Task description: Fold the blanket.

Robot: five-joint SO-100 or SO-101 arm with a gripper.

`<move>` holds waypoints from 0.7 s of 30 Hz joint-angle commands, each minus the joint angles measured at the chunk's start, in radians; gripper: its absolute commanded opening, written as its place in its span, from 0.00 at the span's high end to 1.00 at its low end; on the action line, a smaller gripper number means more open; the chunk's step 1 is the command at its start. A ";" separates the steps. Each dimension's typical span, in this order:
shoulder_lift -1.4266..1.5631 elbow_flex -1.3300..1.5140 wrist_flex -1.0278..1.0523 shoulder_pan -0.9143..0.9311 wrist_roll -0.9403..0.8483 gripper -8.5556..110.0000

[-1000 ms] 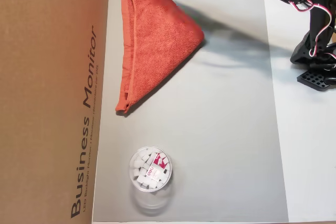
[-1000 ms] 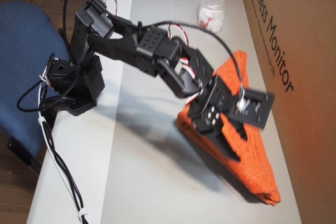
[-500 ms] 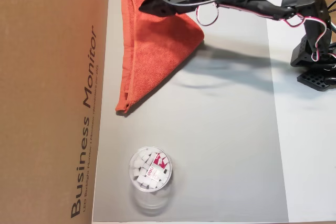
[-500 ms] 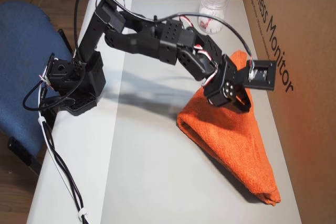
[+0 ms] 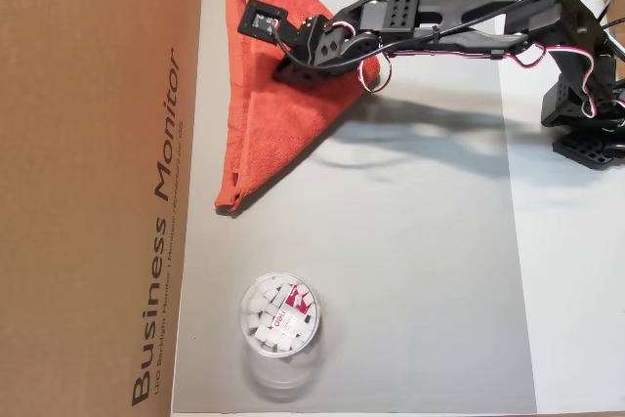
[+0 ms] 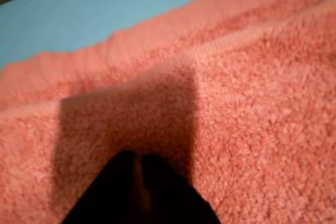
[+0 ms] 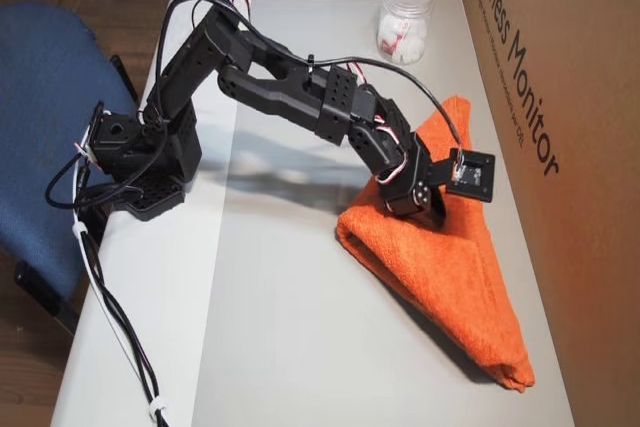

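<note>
The blanket [image 5: 283,129] is an orange-red terry towel folded into a long triangle on the grey mat [image 5: 410,271], along the cardboard box. In the other overhead view the blanket [image 7: 465,272] tapers toward the near edge. My gripper [image 5: 291,73] is low over the wide end of the blanket, its tips pressed into the cloth [image 7: 438,215]. Up close in the wrist view, the gripper [image 6: 134,155] shows two dark fingers closed together against the blanket [image 6: 252,103], casting a square shadow. A hemmed band runs across above them.
A clear round tub [image 5: 280,314] of white pieces stands on the mat away from the blanket, also seen as the tub [image 7: 405,17]. A tall cardboard box [image 5: 98,183] walls one side. The arm base [image 7: 135,172] sits by a blue chair [image 7: 40,97].
The arm swung down from above the wide end of the blanket and lowered until the gripper rests on the cloth. The blanket keeps its folded triangle shape.
</note>
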 commanded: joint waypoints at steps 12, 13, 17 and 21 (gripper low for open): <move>0.046 0.192 -0.003 -0.038 0.002 0.93; 0.058 0.207 -0.003 -0.038 0.002 0.93; 0.086 0.279 -0.005 -0.040 0.005 0.93; 0.081 0.310 -0.083 -0.040 0.072 0.93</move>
